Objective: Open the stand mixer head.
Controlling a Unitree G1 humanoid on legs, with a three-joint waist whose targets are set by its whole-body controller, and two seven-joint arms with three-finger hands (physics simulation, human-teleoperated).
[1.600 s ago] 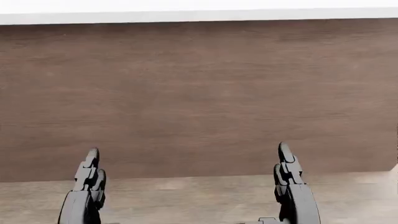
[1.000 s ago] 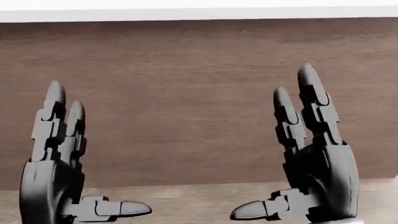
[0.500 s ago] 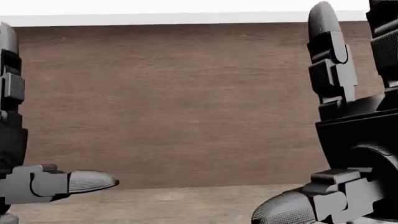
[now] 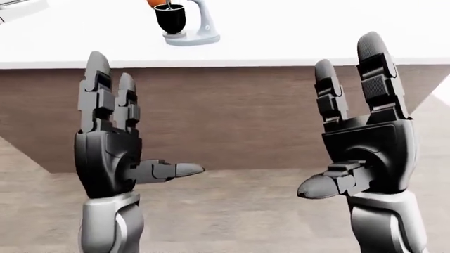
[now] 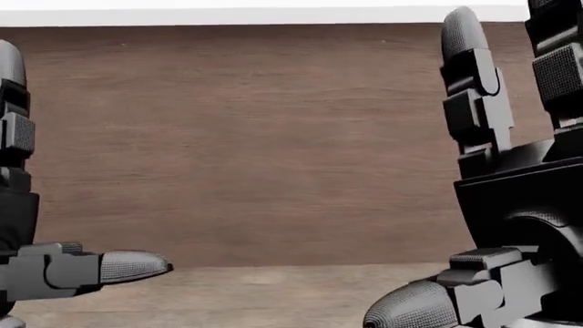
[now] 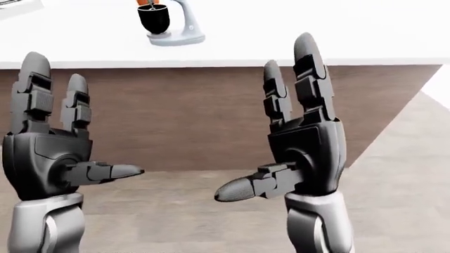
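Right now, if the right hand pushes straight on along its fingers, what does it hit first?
Nothing close, it seems. The right hand is open, fingers up; above them lies the white countertop, bare there. The stand mixer sits well to the view's left. Depth is unclear.

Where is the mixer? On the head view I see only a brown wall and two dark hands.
Observer: The mixer stands on the white counter, at the top of the left-eye view, left of middle.
Operator: Is either hand touching it?
Observer: No. The left hand and right hand are raised with fingers spread, reaching above the counter's edge in the picture and apart from the mixer.
Operator: Anything else up there?
Observer: A black bowl sits on the mixer's base, with something orange above it, cut off by the frame.
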